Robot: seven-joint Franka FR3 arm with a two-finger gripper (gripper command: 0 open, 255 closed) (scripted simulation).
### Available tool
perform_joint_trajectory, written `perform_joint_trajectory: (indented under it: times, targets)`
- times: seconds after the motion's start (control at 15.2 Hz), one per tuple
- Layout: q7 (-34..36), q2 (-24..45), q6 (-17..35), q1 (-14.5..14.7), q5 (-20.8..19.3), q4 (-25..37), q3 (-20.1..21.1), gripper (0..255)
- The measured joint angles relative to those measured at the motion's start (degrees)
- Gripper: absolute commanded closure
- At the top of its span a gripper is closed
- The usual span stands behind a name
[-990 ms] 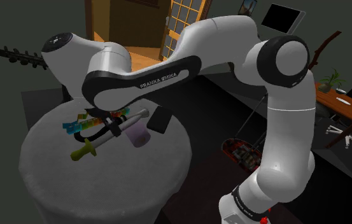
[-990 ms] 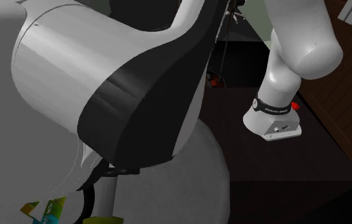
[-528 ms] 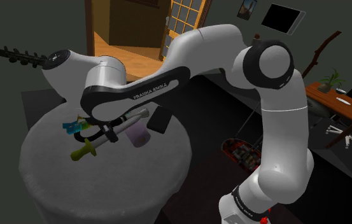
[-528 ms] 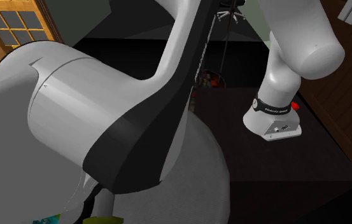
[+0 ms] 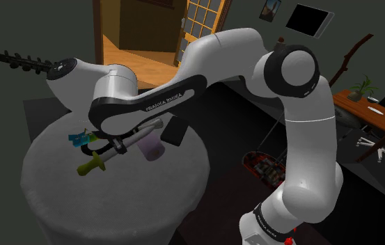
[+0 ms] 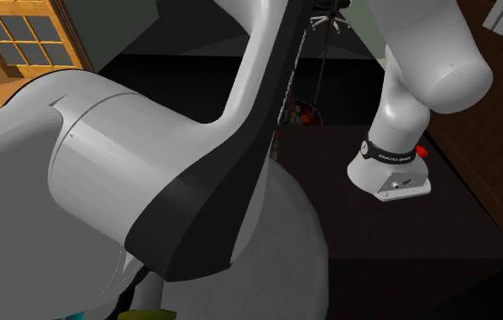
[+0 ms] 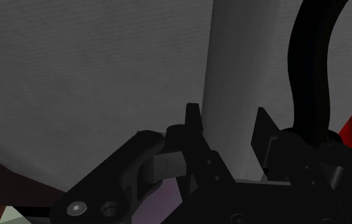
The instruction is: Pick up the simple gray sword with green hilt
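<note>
The sword (image 5: pixel 118 147) lies on the round grey table (image 5: pixel 58 202), its olive-green hilt (image 5: pixel 90 166) toward the shoulder view's left and its plain grey blade running up to the right. My black gripper (image 5: pixel 120 144) hangs under the white forearm, right over the blade near the hilt. In the wrist view my gripper (image 7: pixel 228 137) has one fingertip (image 7: pixel 193 121) at each side of the grey blade (image 7: pixel 232 76), shut on it. The sword still rests on the table. In the second exterior view the forearm (image 6: pixel 149 191) hides the gripper.
A pale purple cup (image 5: pixel 151 147) stands just beside the blade, and a small colourful object (image 5: pixel 79 138) lies left of it. A dark spiky thing (image 5: pixel 20 61) sticks out behind the table. A red item (image 5: pixel 264 167) sits on the dark floor near the stand.
The arm has dropped and shifted left over the sword, and the fingers have closed on the blade. The sword lies where it did.
</note>
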Motion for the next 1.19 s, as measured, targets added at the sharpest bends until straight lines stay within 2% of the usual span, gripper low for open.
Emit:
perform_joint_trajectory:
  times: [0.4, 1.19]
  targets:
    - [-0.2, -0.6, -0.4, -0.2, 0.4, -0.1, 0.3, 255]
    - [-3.6, -4.8, -6.0, -1.1, 3.8, 3.3, 2.7, 255]
